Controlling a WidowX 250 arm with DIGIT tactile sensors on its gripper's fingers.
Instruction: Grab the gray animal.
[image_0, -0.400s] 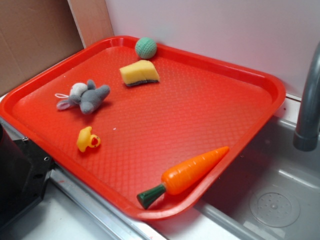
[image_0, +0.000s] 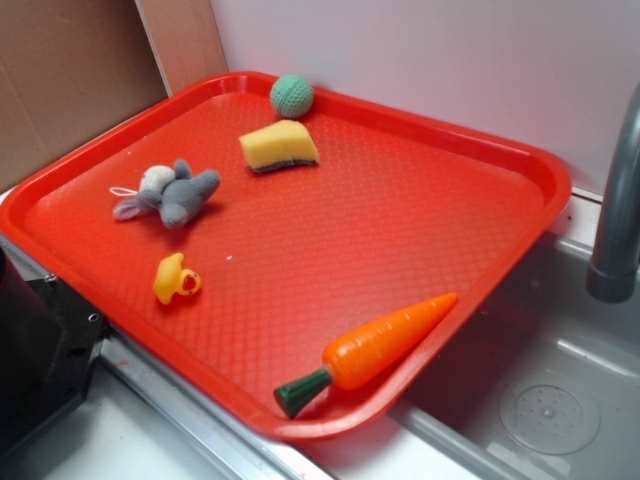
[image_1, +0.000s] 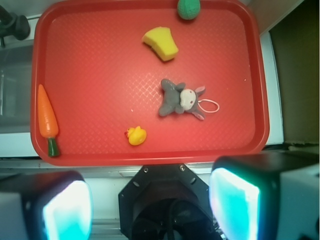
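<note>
The gripper (image_1: 150, 207) hung high above the near rim of the red plastic tray (image_1: 100, 65), its two glowing fingers (image_1: 234, 202) spread wide and empty. The small gray plush animal with a white face (image_1: 180, 98) lay untouched mid-tray, near the yellow rubber duck (image_1: 136, 135). The approach, descent and grasp all remained.

Fuzzy plush gray animal (image_0: 172, 193) on a glossy, pebble-textured red plastic tray (image_0: 400, 220); shiny plastic carrot (image_0: 375, 345).
</note>
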